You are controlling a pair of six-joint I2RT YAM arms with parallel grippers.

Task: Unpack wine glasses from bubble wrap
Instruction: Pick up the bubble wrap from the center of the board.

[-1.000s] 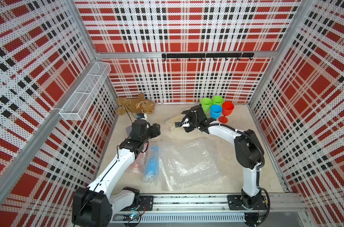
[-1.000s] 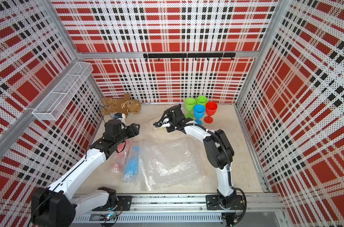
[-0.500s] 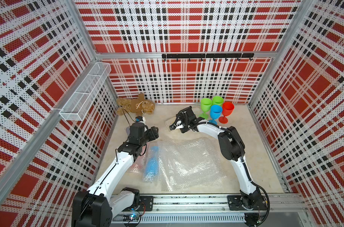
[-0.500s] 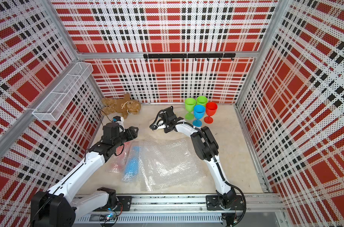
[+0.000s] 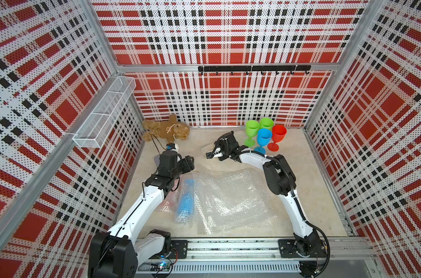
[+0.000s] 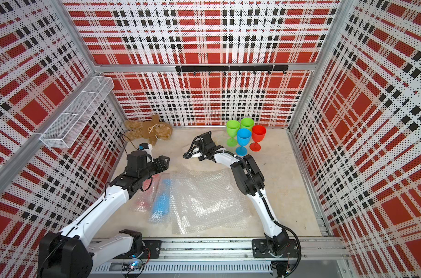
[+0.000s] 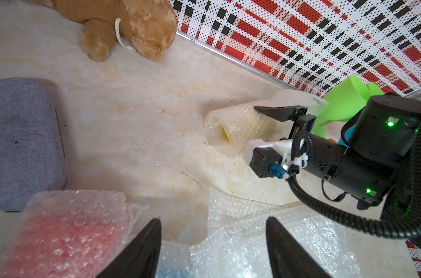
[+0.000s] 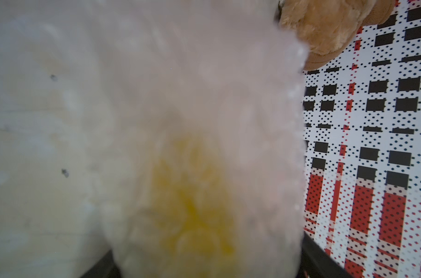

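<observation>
The table (image 5: pixel 313 192) sits inside plaid walls (image 5: pixel 228 36), with a wire basket (image 5: pixel 103 115) on the left wall and a hook rail (image 5: pixel 252 68) on the back one. Loose bubble wrap (image 5: pixel 231 199) lies flat in overlapping sheets over the middle of the table, toward the front. The left arm (image 5: pixel 142 207) reaches from the front left corner over the wrap's left edge. The right arm (image 5: pixel 281 183) bends from the front right toward the back middle. A bear (image 5: pixel 166 131) lies in the back left corner, and a grey case (image 7: pixel 19 142) lies near the left wall, beside the left arm's wrist. 3 goblets lie wrapped. The blue bundle (image 5: pixel 186 202) is at the left edge of the flat wrap. The red bundle (image 7: pixel 65 235) is just beside it, partly under the left arm. The yellow bundle (image 7: pixel 231 130) is at the back middle, near the bare goblets. 4 bare goblets stand upright, close together, at the back right: a front green goblet (image 5: pixel 252 128), a back green goblet (image 5: pixel 266 123), a blue goblet (image 5: pixel 264 137) and a red goblet (image 5: pixel 278 133). The left gripper (image 7: pixel 213 219) hangs released, fingers apart with nothing between them, above the table between the red bundle and the flat wrap. The right gripper (image 5: pixel 211 154) has a jaw on either side of the yellow bundle, which fills the space between them in the right wrist view. I cannot tell whether they squeeze it.
</observation>
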